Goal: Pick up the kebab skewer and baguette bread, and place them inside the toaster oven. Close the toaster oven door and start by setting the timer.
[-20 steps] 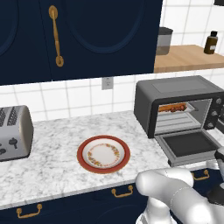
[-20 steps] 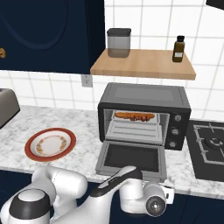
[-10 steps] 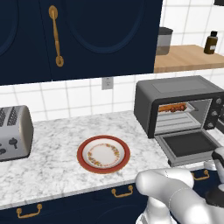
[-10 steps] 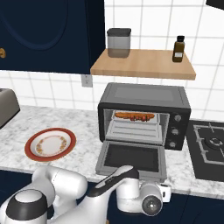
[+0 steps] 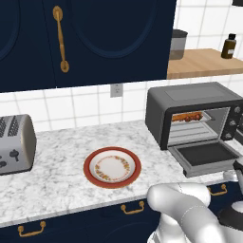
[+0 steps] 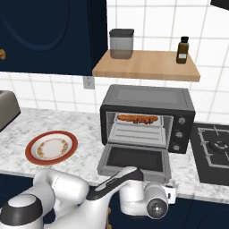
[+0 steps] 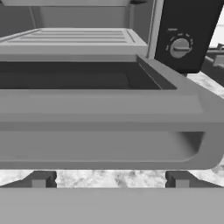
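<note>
While the door hangs open, the food sits inside.

Left on the speckled marble worktop (image 5: 61, 161), the round red-rimmed ceramic plate (image 5: 112, 167) lies bare; rightward, the boxy dark grey toaster oven (image 6: 147, 117) holds the golden baguette bread (image 6: 136, 118) on its wire rack. Over the last second the tool spread wide, empty, facing the drop-down toaster oven door (image 7: 105, 131)'s bar handle: closing comes next.

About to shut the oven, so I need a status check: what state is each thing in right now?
Door: open, tilted slightly up.
Oven: open, food on its rack.
Baguette: lying on the rack inside.
Skewer: cannot pick it out from the baguette.
Plate: empty, on the counter.
Gripper: open, low in front of the door's handle, holding nothing.
Knob: setting unreadable.
</note>
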